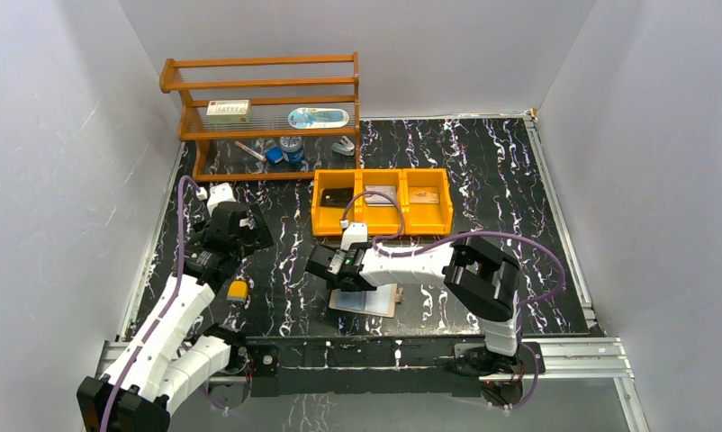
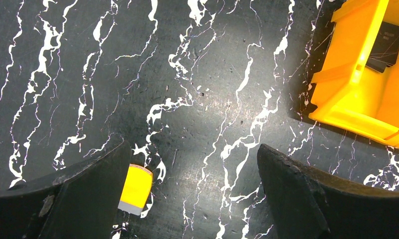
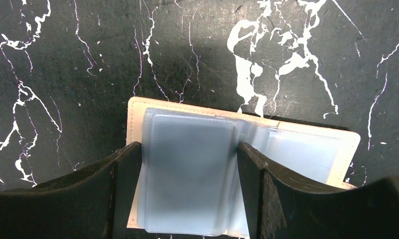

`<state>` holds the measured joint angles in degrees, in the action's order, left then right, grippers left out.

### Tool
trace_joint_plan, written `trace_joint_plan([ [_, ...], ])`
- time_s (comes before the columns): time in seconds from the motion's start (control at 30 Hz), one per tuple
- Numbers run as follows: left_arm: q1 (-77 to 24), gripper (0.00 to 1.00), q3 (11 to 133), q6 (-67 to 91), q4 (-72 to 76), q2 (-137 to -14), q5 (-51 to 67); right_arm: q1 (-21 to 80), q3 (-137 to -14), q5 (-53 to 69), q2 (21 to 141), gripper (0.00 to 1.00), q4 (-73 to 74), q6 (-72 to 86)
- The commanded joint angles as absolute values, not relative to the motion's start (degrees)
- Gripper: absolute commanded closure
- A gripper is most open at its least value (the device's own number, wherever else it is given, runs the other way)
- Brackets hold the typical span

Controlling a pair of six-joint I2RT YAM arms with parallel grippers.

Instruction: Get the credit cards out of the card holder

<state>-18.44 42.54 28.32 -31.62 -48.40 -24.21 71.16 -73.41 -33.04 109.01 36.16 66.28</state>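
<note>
Your card holder (image 1: 368,302) lies spread open on the table (image 1: 483,180) near its front edge, long axis left to right, sleeves up. Your right claw (image 3: 187,147) straddles one clear sleeve, released, and hides part of it. Your left claw (image 2: 193,148) gapes empty. The black card (image 2: 386,42) in the orange tray (image 1: 382,222) has print too small to read.

Top external camera: above the near edge of the table (image 1: 483,180), angled down over the whole surface. Wrist cameras: close, facing down. With it, the left shares the orange tray (image 2: 347,84); the right, the card holder (image 3: 307,149).
</note>
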Motion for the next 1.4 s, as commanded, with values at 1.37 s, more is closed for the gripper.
trace_joint_plan([
  [1.37, -18.19, 0.01, 43.15, 28.21, -32.26, -48.16, -25.05, 72.04, -69.44, -27.36, 105.82, 0.50, 31.32, 64.58],
])
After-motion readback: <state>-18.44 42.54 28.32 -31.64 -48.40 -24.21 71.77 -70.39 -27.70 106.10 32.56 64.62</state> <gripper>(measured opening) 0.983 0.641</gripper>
